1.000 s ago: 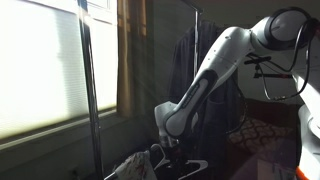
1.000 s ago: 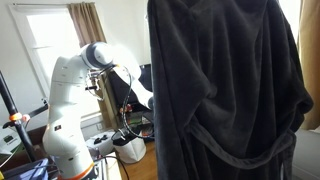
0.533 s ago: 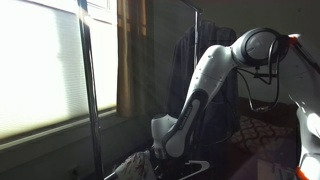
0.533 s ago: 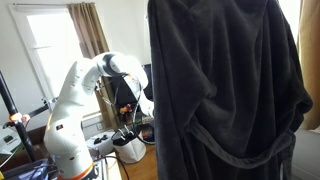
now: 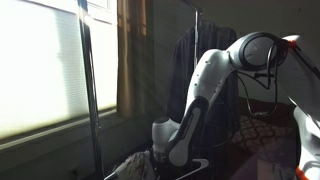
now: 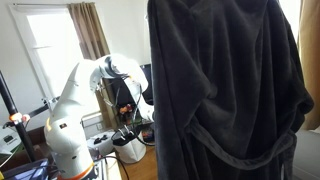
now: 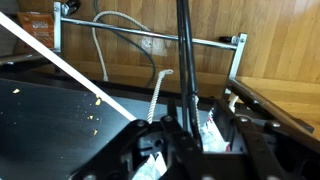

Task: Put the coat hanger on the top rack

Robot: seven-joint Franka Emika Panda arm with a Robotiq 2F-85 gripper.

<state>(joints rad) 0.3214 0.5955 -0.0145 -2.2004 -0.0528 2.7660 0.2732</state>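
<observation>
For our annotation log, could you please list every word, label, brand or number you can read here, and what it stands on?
No text can be read anywhere.
Brown box, wrist view: possible print, too blurred to read.
Arm in both exterior views: no legible marking.

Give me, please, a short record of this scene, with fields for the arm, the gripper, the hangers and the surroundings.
arm: bent steeply down, wrist close to the floor
gripper: low over the wooden floor; open or shut cannot be told
coat hanger: thin dark wire rising from between the gripper's fingers in the wrist view; grip unclear
pale hanger: low beside the gripper in an exterior view
upright pole: shiny, stands before the window
dark robe: hangs in the foreground, hiding the gripper in that exterior view
</observation>
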